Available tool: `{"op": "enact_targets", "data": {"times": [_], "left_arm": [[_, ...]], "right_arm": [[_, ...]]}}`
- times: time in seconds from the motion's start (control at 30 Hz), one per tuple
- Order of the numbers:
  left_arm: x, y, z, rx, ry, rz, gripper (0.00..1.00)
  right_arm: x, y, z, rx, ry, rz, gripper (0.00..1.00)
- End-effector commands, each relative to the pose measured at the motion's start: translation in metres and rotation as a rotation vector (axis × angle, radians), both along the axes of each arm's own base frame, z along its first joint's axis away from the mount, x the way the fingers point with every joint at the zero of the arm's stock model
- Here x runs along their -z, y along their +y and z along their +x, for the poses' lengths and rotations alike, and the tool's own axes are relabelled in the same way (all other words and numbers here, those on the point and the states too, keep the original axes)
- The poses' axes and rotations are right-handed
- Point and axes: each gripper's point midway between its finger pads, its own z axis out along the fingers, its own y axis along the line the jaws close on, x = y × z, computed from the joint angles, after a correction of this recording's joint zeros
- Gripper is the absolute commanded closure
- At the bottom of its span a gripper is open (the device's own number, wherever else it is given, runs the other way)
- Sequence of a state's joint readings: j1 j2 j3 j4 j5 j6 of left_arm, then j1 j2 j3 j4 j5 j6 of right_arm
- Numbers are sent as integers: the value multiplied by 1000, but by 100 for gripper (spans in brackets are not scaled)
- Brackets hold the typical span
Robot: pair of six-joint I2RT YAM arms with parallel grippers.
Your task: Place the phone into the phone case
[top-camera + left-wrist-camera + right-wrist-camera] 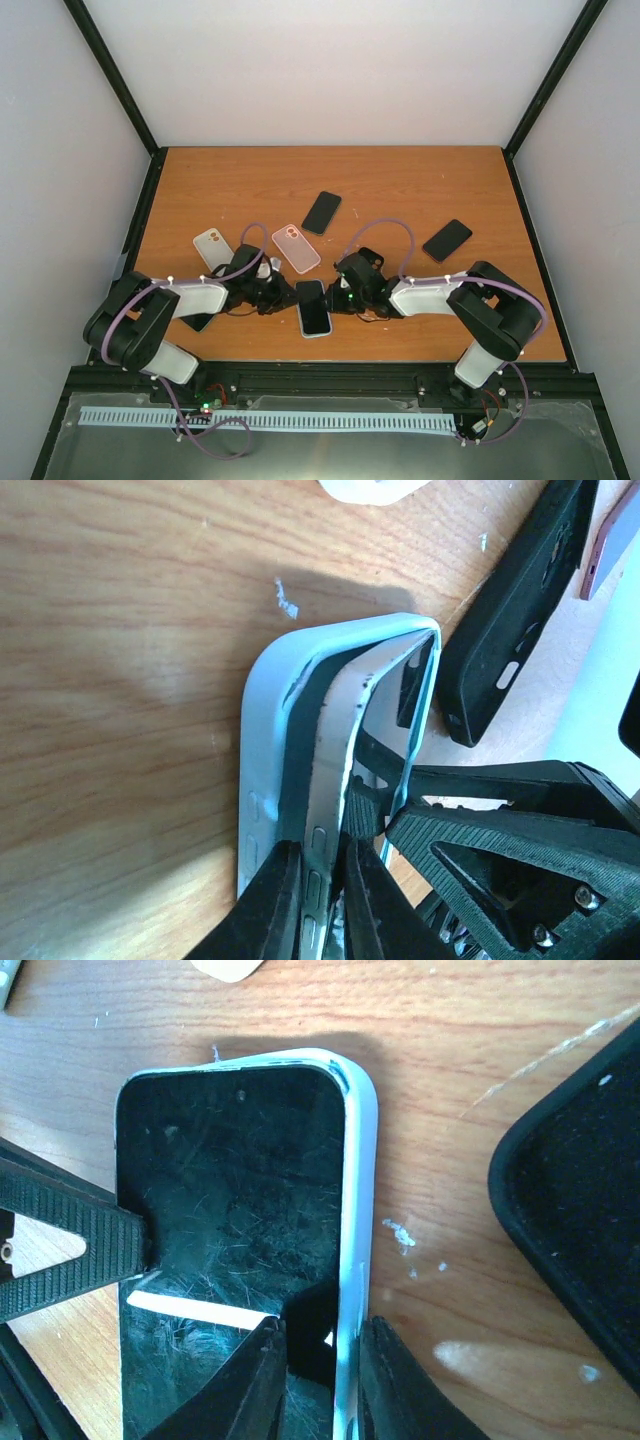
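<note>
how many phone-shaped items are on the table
6, maybe 7: light blue case with the phone, front centre; white case left; pink case beside it; black item back centre; black item right; black case behind the right gripper; half-covered dark shape front left may be another.

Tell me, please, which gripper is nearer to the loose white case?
Left. The left gripper grips the phone, a little right of the white case; the right gripper is at the phone's far side, farther away.

Nothing legible anywhere: no lettering, brand, number or sign on the phone [230,1210], the light-blue case [362,1200] or the worktop [400,180].
</note>
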State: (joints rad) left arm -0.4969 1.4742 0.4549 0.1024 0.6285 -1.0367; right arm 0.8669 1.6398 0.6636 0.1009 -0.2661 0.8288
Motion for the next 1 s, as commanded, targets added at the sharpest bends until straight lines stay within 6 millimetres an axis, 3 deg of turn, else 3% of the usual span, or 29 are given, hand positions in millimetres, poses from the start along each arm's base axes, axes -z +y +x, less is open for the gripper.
{"op": "enact_targets", "data": {"times": [0.0, 0.3, 0.4, 0.53, 0.73, 0.97], "left_arm": [[7, -10, 7, -20, 10, 37, 91], [-16, 1, 17, -61, -60, 97, 70], [-29, 7, 18, -76, -98, 115, 57], [-33, 14, 16, -85, -118, 148, 52], [-27, 13, 15, -55, -134, 146, 54], [-14, 9, 6, -22, -121, 110, 75]], "right_arm": [[-4, 13, -3, -19, 6, 73, 79], [-9, 9, -5, 2, 3, 100, 75], [-9, 6, -4, 12, 3, 100, 75], [-9, 6, -4, 18, 13, 111, 75], [-9, 12, -6, 22, 41, 145, 73], [-14, 25, -7, 11, 76, 229, 70]]}}
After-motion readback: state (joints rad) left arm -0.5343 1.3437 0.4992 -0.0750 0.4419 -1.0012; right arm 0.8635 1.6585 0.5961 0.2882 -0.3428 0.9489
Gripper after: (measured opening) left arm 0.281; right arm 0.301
